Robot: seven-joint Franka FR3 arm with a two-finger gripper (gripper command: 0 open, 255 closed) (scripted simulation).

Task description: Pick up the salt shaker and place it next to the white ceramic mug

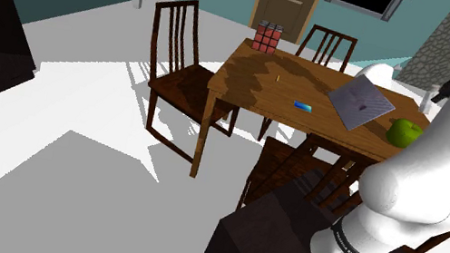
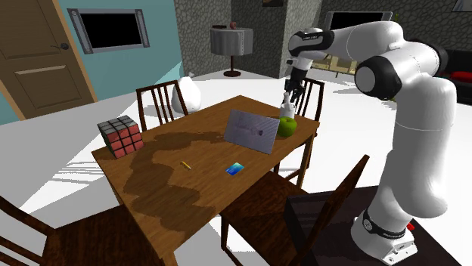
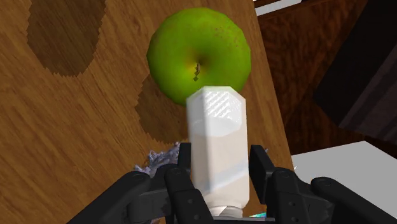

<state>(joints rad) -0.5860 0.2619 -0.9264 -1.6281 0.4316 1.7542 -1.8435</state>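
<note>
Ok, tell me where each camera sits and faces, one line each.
Shoulder: behind the stand, looking down across the wooden table; white arm at right.
Second exterior: beyond the table's bare corner at the Rubik's cube end, facing the whole arm.
Wrist: on the hand, looking down the jaws clasping the salt shaker, above the green apple.
Shared: all three show the green apple.

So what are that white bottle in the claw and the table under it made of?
The salt shaker is drawn plain, smooth white with a finely dotted, faceted top; glass or plastic, I cannot tell which. The table looks like brown wood: grain streaks run along it, with a dull, matte finish.
</note>
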